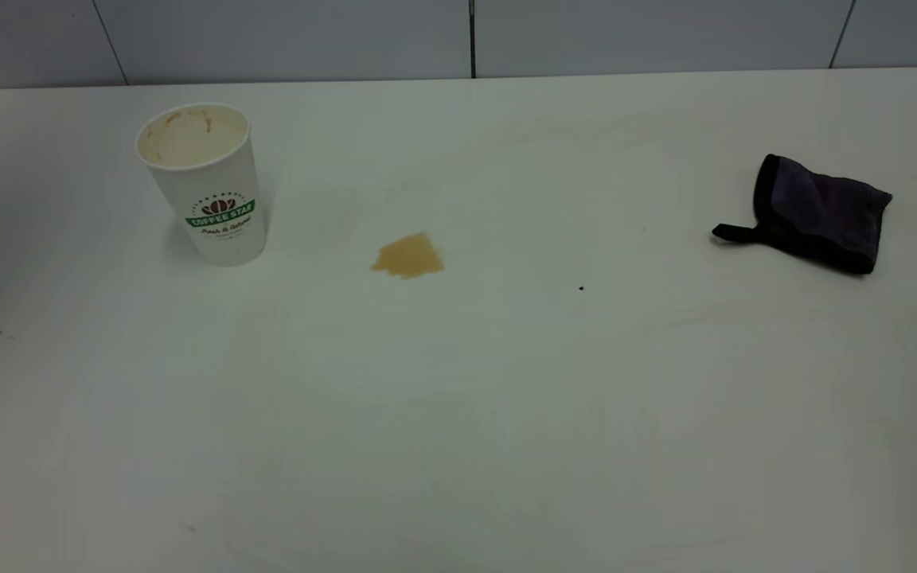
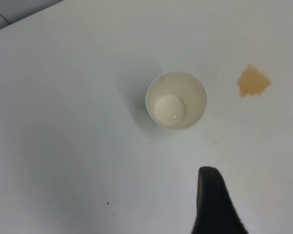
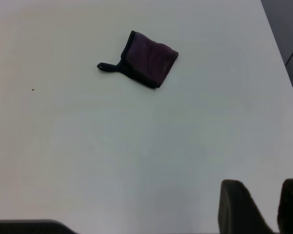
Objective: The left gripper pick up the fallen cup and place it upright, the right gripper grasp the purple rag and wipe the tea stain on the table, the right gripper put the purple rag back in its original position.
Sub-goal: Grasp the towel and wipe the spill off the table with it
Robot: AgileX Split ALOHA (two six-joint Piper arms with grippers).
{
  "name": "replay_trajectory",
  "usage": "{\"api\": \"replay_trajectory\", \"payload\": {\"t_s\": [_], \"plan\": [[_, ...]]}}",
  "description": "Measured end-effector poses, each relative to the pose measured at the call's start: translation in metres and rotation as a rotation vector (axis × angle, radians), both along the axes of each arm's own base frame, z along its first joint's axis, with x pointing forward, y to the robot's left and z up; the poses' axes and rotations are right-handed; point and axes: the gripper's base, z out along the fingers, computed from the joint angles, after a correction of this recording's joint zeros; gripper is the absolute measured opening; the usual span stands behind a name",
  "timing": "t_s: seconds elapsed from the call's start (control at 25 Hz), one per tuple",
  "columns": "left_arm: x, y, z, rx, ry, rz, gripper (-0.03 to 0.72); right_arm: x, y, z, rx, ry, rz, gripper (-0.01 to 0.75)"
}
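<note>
Upright now, the cup (image 1: 205, 185) stands on the desk (image 1: 458, 414) at the left, with the tea stain (image 1: 408, 256) near it toward the middle and the purple rag (image 1: 817, 212) lying flat well off to the right. Left gripper (image 2: 216, 204) hangs above the cup, holding nothing; its jaws are wide open. Right gripper (image 3: 261, 209) is well clear of the rag, jaws slightly parted and empty.

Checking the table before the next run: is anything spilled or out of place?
Yes: a tan tea stain sits on the table, between the upright cup and the purple rag. Nothing else looks odd.
</note>
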Motion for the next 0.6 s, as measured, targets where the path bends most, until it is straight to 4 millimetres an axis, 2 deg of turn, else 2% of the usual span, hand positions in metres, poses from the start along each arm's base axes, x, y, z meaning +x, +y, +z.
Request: {"api": "replay_trajectory", "payload": {"t_s": [0.12,0.28,0.44,0.6], "plan": [[-0.018,0.001,0.011,0.005,0.031,0.028,0.444,0.000,0.000,0.000,0.000,0.000,0.000,0.239],[-0.025,0.003,0.014,-0.011,0.052,0.095,0.441,0.000,0.000,0.000,0.000,0.000,0.000,0.239],[-0.042,0.005,-0.001,0.006,0.112,0.130,0.440,0.000,0.000,0.000,0.000,0.000,0.000,0.239],[-0.075,0.008,-0.019,0.023,0.180,0.206,0.440,0.000,0.000,0.000,0.000,0.000,0.000,0.239]]}}
